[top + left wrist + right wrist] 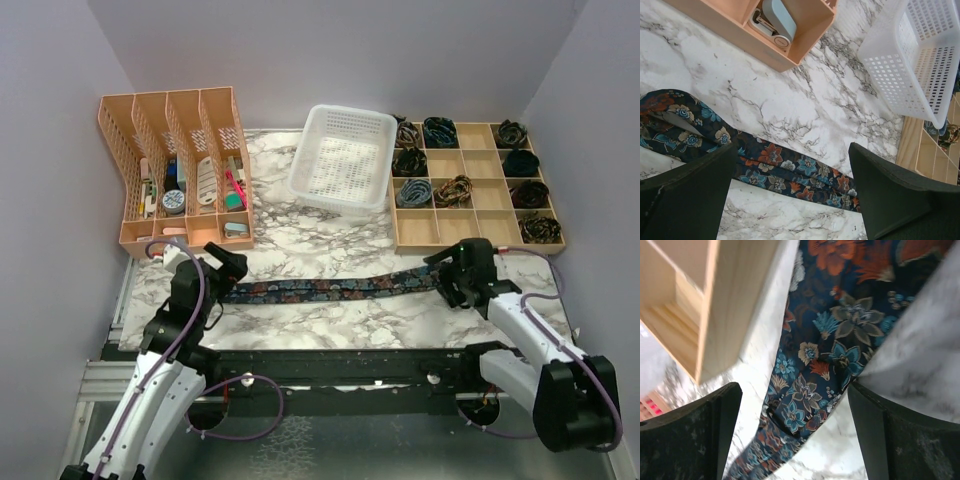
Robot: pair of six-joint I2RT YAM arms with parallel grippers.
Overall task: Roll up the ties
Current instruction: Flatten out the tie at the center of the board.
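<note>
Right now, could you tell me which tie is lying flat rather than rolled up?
The tie stretched out along the near side of the table. The other ties sit coiled in compartments of the wooden tray at the back right.

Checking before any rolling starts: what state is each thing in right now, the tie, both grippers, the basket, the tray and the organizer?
Tie: unrolled, lying stretched out.
Left gripper: open, over the tie.
Right gripper: open, over the tie.
Basket: upright, empty.
Tray: some cells filled, others empty.
Organizer: upright, slots partly filled.
</note>
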